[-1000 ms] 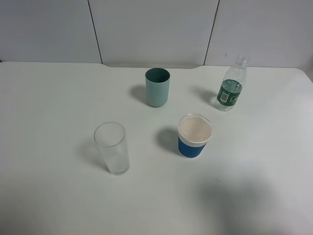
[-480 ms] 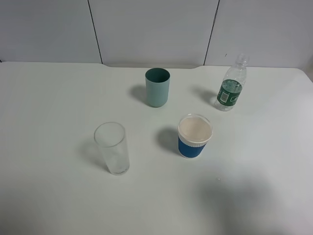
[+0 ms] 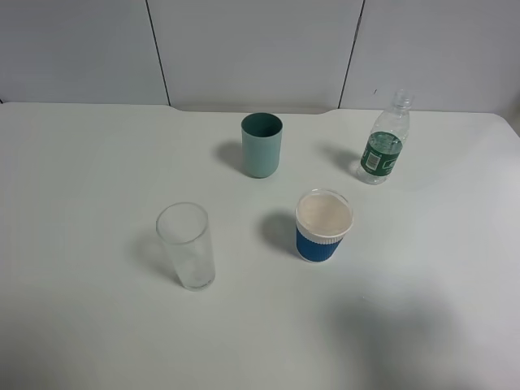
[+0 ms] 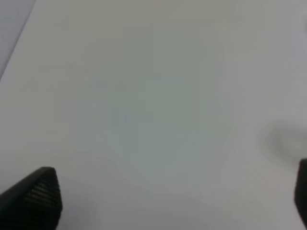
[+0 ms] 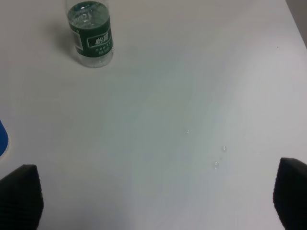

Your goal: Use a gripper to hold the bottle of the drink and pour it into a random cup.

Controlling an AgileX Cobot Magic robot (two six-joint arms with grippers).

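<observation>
The bottle of the drink (image 3: 383, 143), clear plastic with a dark green label, stands upright at the back right of the white table; the right wrist view shows the bottle (image 5: 90, 36) from above, some way ahead of my right gripper (image 5: 156, 199). That gripper is open, its two black fingertips far apart over bare table. Three cups stand on the table: a teal cup (image 3: 262, 145) at the back middle, a white cup with a blue sleeve (image 3: 323, 225) in the centre, and a clear glass (image 3: 188, 245) at front left. My left gripper (image 4: 168, 196) is open over bare table.
A few small water droplets (image 5: 218, 157) lie on the table in front of the right gripper. The blue sleeve's edge (image 5: 2, 139) shows at the side of the right wrist view. Grey wall panels (image 3: 260, 49) back the table. A soft shadow (image 3: 398, 333) falls front right.
</observation>
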